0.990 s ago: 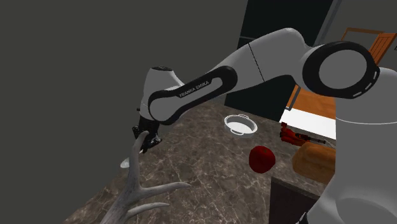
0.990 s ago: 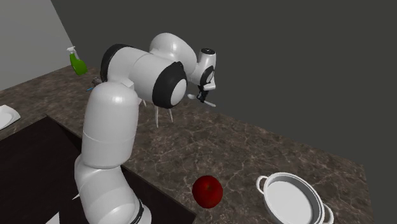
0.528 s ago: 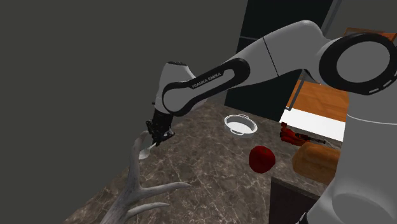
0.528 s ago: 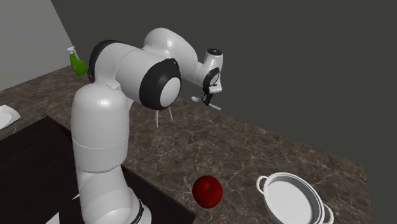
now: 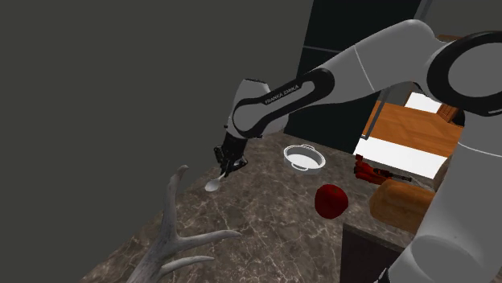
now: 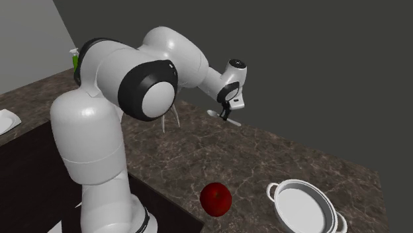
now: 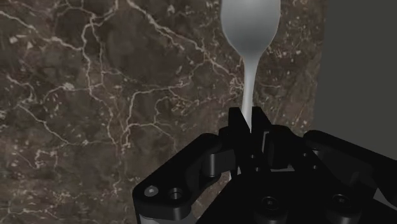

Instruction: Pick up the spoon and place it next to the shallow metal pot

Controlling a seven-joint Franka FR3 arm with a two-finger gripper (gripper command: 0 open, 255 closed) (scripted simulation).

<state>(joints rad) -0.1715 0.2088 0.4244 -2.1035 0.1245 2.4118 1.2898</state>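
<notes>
Your gripper (image 7: 248, 118) has its jaws clamped on the spoon (image 7: 250, 38). In the wrist view the two black fingers (image 7: 235, 119) pinch the thin handle partway along, and the pale bowl points straight out, away from the hand, over the dark veined counter (image 7: 95, 95).

From the shoulder view, the gripper (image 5: 229, 161) hangs off the white arm with the spoon (image 5: 214, 183) slanting down toward seven o'clock, bowl lowest. The spoon looks to be just above the counter (image 5: 265, 217), but you can't tell for sure whether the bowl touches it. The shallow pot (image 5: 320, 163) sits at three o'clock from the gripper, well apart from the spoon. A red apple (image 5: 331, 200) lies at five o'clock from the pot, and a pale antler (image 5: 173, 233) rises at seven o'clock from the gripper.

In the second exterior view, the gripper (image 6: 228, 112) holds the spoon (image 6: 214, 113) near the counter's back edge. The pot (image 6: 278, 202) is at five o'clock, far off, and the apple (image 6: 216, 198) is at six o'clock.
</notes>
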